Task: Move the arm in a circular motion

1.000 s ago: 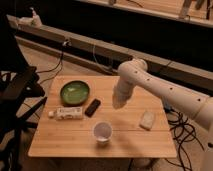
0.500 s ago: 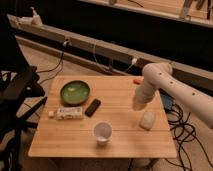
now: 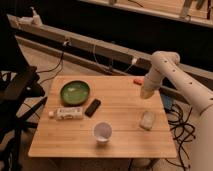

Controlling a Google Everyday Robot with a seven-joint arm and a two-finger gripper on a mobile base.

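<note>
The arm (image 3: 172, 75) is cream-white and tubular, with small dark holes along its side. It comes in from the right edge, bends at a rounded elbow (image 3: 165, 59) and points down. Its tapered tip, the gripper (image 3: 146, 93), hangs over the far right part of the wooden table (image 3: 120, 102). It holds nothing that I can see. It is just above and behind a pale crumpled object (image 3: 147, 120).
On the table are a green bowl (image 3: 75, 92), a black flat object (image 3: 92, 107), a white tube (image 3: 67, 113) and a white cup (image 3: 102, 132). A small orange item (image 3: 137, 80) lies at the far edge. Black chair parts (image 3: 20, 87) stand at left; cables run behind.
The arm has swung from over the table's middle to the right and toward the far right edge. The objects on the table have not moved.
</note>
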